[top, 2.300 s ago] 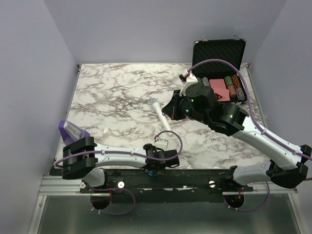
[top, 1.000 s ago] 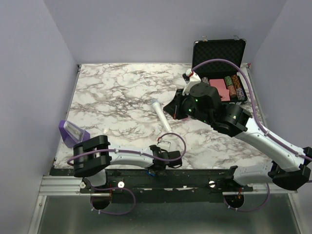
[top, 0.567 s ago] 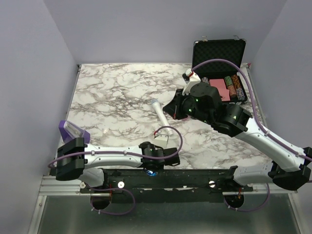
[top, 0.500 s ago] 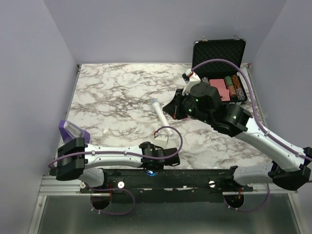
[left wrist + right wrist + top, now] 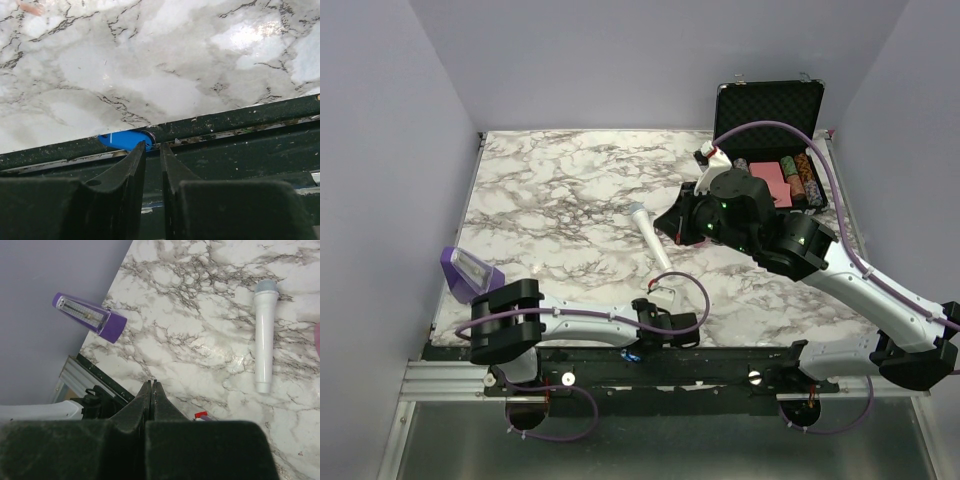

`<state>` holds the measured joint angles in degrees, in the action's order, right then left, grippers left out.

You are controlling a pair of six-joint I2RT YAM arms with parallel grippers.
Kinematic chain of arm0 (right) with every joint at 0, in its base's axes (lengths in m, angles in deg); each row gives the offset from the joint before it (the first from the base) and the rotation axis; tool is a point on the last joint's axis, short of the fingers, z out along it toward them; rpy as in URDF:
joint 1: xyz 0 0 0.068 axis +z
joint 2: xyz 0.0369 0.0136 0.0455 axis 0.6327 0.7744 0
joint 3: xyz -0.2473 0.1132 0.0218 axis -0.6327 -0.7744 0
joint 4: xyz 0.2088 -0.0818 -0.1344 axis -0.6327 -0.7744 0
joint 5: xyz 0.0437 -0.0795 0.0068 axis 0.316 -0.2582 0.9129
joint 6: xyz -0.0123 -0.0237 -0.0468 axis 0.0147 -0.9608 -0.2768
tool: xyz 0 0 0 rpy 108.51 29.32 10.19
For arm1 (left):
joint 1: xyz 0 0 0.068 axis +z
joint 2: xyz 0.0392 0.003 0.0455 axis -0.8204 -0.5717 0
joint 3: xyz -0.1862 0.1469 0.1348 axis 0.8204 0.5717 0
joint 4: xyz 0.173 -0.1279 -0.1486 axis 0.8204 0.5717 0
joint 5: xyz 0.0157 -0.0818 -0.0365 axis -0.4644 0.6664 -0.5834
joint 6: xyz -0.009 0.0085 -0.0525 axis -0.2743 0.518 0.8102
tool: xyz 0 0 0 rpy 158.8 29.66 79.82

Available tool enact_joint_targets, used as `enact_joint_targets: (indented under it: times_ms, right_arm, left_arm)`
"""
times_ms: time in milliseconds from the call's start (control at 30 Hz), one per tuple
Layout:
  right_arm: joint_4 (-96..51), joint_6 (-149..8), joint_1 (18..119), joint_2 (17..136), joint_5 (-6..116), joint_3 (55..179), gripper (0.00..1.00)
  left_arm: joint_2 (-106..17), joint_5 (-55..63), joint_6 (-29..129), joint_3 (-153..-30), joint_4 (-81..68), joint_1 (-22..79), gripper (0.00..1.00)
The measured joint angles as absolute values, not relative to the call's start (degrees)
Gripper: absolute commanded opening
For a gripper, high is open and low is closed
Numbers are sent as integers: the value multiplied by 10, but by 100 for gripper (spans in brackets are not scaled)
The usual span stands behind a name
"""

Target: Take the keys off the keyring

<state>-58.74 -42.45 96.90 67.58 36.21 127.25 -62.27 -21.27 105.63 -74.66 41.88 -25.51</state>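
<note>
Blue plastic is showing just past the tips of my left gripper [image 5: 151, 146]: the key [image 5: 124, 140] is lying at the near edge of the marble table [image 5: 150, 75], against the black rail [image 5: 240, 117], slightly left of the narrow gap between the fingers. Those jaws are standing slightly apart and gripping nothing. My right gripper [image 5: 151, 383] is hovering well apart from the key, pressed closed and empty, near the white microphone [image 5: 263, 335].

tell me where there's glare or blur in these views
Left wrist: bright glare on the white marble tabletop, the black fingers soft and underexposed, the blue plastic key head fairly sharp. Right wrist: mild sheen beside the white-and-grey microphone. Top external: even light, soft shadows.
</note>
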Motion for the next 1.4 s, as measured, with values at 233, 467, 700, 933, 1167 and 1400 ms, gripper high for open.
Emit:
enact_joint_targets:
  times_ms: [233,467,700,933,1167,1400]
  right_arm:
    - [-584,-425,969,676,362,1267,1]
    - [-584,-424,965,679,362,1266,1]
    - [-584,-424,965,679,362,1266,1]
    - [-584,-423,961,684,368,1262,39]
    - [-584,-421,956,706,380,1262,55]
    - [-584,-420,954,710,390,1262,56]
  left_arm:
    - [-643,-197,1046,-746,399,-251,24]
    - [-658,-174,1042,-736,377,-237,23]
    - [-661,-164,1043,-730,374,-229,21]
    - [-659,-183,1057,-732,406,-243,25]
    - [-652,-205,1082,-742,456,-256,27]
    - [-652,-213,1088,-749,476,-256,32]
